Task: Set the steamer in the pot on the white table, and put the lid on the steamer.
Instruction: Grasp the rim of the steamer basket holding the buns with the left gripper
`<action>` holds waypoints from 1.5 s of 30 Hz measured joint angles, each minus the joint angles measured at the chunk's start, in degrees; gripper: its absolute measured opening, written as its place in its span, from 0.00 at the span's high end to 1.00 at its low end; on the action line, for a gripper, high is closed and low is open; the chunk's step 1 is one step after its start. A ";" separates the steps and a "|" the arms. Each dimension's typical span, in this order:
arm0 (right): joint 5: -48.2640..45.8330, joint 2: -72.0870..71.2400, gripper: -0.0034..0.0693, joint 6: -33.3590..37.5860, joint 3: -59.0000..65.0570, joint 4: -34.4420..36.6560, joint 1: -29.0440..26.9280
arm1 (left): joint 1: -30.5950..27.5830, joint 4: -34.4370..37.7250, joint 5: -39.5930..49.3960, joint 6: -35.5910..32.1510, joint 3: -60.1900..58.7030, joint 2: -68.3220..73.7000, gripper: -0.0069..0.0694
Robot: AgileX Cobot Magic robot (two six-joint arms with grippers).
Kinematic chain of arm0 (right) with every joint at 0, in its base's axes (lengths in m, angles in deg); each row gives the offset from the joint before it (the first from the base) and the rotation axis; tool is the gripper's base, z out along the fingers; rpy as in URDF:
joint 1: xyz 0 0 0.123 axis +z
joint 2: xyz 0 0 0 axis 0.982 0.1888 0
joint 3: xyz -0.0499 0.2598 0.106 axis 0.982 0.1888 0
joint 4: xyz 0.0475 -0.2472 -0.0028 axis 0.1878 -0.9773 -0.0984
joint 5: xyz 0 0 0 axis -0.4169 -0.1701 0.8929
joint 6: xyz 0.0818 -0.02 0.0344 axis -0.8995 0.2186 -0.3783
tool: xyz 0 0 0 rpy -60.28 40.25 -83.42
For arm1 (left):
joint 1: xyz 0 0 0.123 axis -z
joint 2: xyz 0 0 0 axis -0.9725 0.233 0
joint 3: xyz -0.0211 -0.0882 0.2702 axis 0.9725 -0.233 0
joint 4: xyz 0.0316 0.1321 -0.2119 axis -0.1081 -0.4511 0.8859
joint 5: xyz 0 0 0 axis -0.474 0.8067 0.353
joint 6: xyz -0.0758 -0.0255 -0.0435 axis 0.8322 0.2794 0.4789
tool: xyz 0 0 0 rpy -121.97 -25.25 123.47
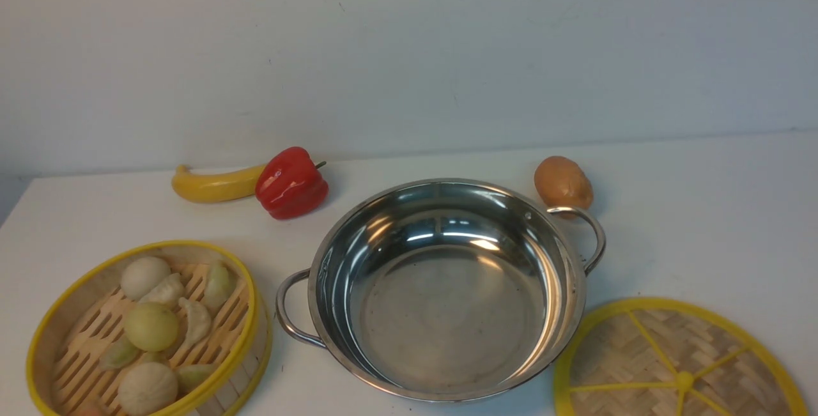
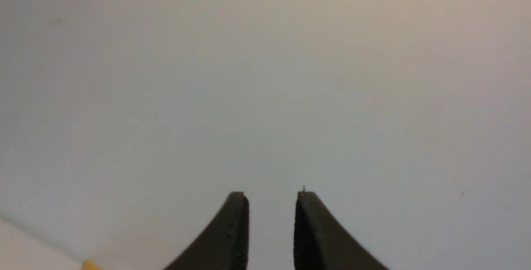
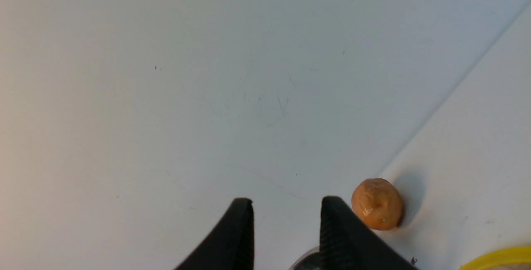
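The steamer (image 1: 83,365), a bamboo basket with yellow rims and pale dumplings inside, rests on the white table (image 1: 703,224) at the front left. In the middle sits the empty steel pot (image 1: 447,314). The woven lid (image 1: 677,371) lies flat at the front right, and its yellow rim (image 3: 498,257) shows in the right wrist view. Neither arm appears in the front view. My left gripper (image 2: 271,197) is open over a plain pale surface, holding nothing. My right gripper (image 3: 287,201) is also open and empty, with the pot's edge (image 3: 305,259) well beyond its fingers.
A banana (image 1: 214,184) and a red pepper (image 1: 291,183) lie behind the steamer near the wall. A brown potato (image 1: 562,183) sits by the pot's far right handle, also visible as the potato (image 3: 377,203) beyond my right fingers. A yellow sliver (image 2: 89,265) shows in the left wrist view.
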 joint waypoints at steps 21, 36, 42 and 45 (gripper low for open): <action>-5.97 0.00 0.62 -0.44 0.00 4.07 0.00 | -17.00 -15.38 53.06 -16.74 45.22 35.79 0.68; -15.96 0.00 0.62 5.09 0.00 3.03 0.00 | -29.05 -12.32 66.22 -25.71 48.90 66.01 0.64; -23.36 0.00 0.62 13.75 0.00 8.12 0.00 | -29.05 -6.26 64.80 -35.48 51.77 76.98 0.55; -25.22 0.00 0.62 19.06 0.00 10.98 0.00 | -29.05 -1.62 64.74 -43.74 53.48 80.40 0.52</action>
